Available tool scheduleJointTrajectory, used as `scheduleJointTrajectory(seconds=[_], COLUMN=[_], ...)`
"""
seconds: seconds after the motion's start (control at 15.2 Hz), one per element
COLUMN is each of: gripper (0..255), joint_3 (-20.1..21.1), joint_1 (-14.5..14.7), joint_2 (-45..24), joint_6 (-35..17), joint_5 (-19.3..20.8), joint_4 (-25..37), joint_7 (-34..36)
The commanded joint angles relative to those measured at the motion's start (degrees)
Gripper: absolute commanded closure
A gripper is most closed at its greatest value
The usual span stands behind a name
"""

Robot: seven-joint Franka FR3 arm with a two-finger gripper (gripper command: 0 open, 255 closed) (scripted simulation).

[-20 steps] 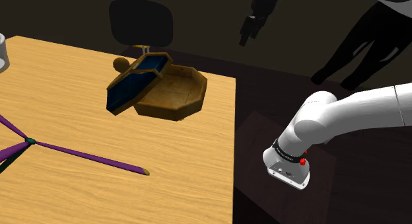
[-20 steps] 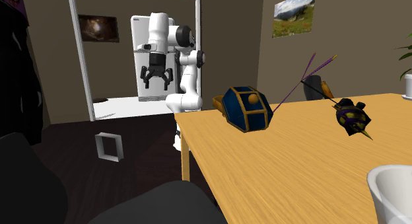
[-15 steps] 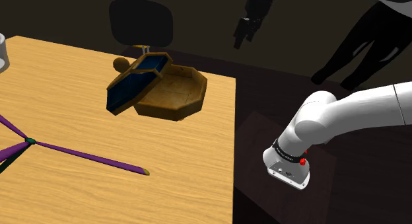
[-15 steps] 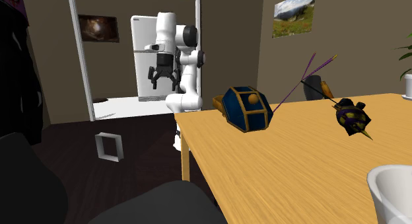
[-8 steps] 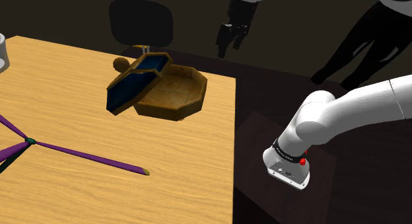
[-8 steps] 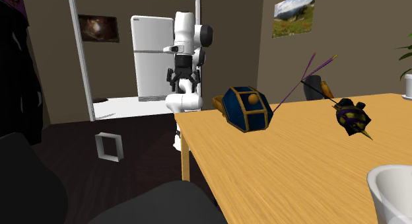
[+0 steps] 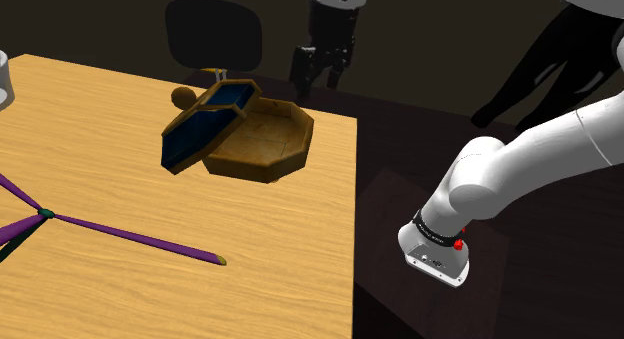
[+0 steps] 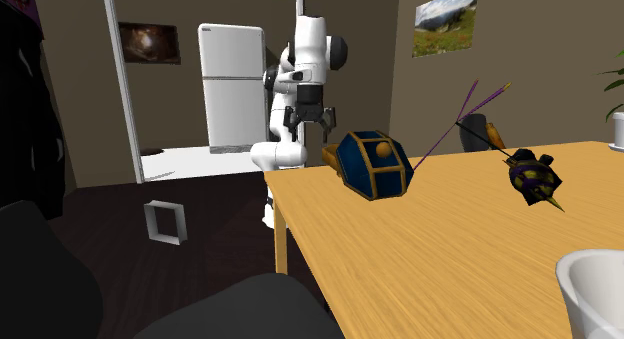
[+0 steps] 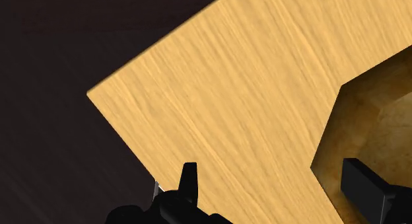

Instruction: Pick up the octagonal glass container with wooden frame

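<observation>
Open black gripper [image 7: 318, 69], upper middle of the shoulder view, fingers spread and clasping nothing, hanging above the far corner of the wooden table [image 7: 120, 137]. In the wrist view [image 9: 274, 180], one finger [image 9: 189, 175] in front of bare table wood [image 9: 231, 77] near its edge, the other in front of the hollow of the container [image 9: 373, 117]. In the second exterior view, gripper [image 8: 308, 120] at upper centre, pointing down, just left of the container [image 8: 373, 165] and not touching it.

Octagonal container [image 7: 262, 142] just below and left of the gripper in the shoulder view: brown wooden base lying open near the table's right edge, dark blue wood-framed lid [image 7: 205, 127] tilted against its left side.

Farther out: purple rods [image 7: 130, 234] at lower left, a dark chair [image 7: 213, 29] at the top, a white fridge [image 8: 232, 87] behind the arm.
</observation>
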State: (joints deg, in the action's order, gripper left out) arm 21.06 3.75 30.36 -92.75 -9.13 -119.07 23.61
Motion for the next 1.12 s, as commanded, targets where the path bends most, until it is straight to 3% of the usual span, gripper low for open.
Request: scheduleJointTrajectory(seconds=[0.0,0.2,0.79,0.86,1.06], gripper=[0,0,0,255,255], joint_3=[2.6,5.7,6.2,6.2,6.2], joint_1=[0.3,0.5,1.0,1.0,1.0], joint_2=[-2.6,-6.3,-5.3,-5.3,-5.3], joint_6=[-0.1,-0.2,-5.9,-6.0,-6.0], joint_5=[-0.9,-1.3,-2.0,-2.0,-2.0], joint_4=[2.3,5.8,-0.8,-1.0,-0.9], joint_7=[3.5,7.5,7.1,7.1,7.1])
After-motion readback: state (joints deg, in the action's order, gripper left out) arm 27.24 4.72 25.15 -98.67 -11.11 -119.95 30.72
